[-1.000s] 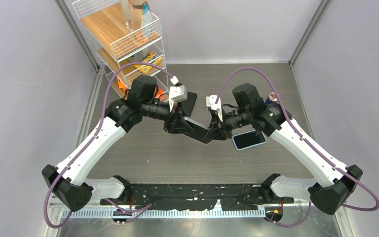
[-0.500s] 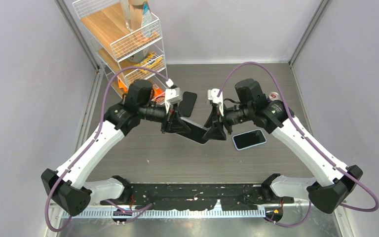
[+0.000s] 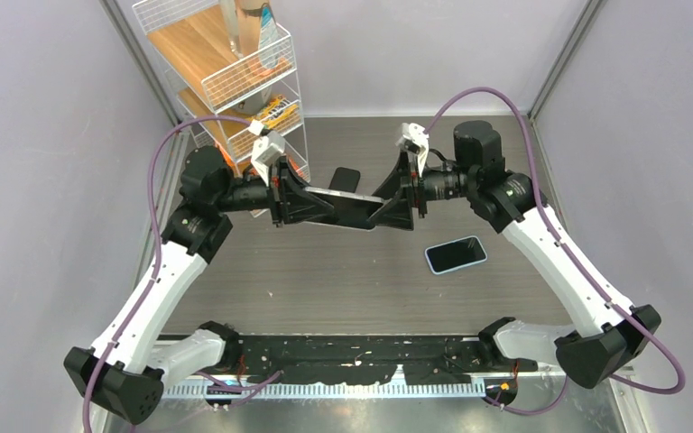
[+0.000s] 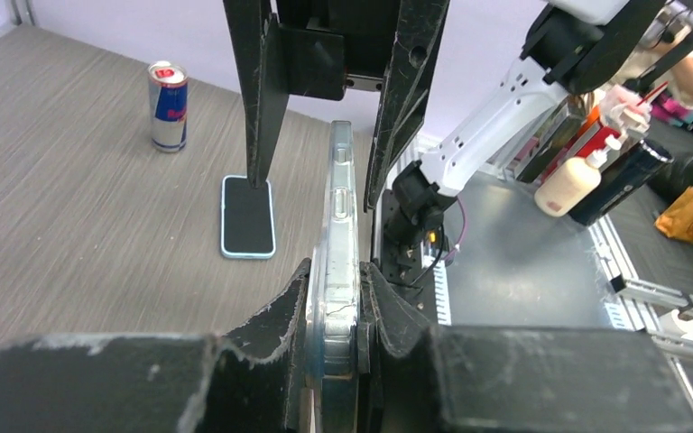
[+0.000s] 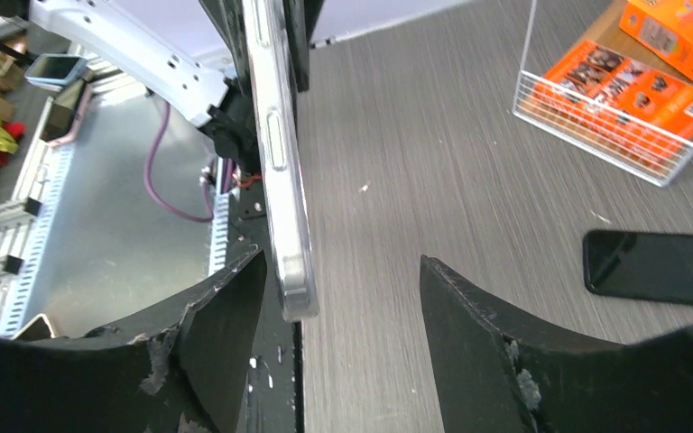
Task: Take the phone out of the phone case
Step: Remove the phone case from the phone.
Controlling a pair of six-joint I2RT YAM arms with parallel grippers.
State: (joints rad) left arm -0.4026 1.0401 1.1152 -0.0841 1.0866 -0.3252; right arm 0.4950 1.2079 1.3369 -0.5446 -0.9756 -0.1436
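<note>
Lifted nearer wire rack (image 3: 253, 81): phone case (image 3: 352, 206), pinched edge-on by left gripper (image 4: 335, 266); right gripper (image 5: 343, 262) spread wide (astride its far end).

Bright, even light from above, only soft shadows on the table (image 3: 325, 280). Blurry up close on the black fingers (image 4: 271, 336) in the wrist views, sharp farther away.

The left gripper (image 4: 334, 289) closed onto the phone case (image 4: 340, 207), while the right gripper (image 5: 343, 271) let go, its jaws spreading to either side of the case's other end. Both arms swung toward 12 o'clock. The case, which had slanted toward 5 o'clock, came round to lie almost 9-to-3.
</note>
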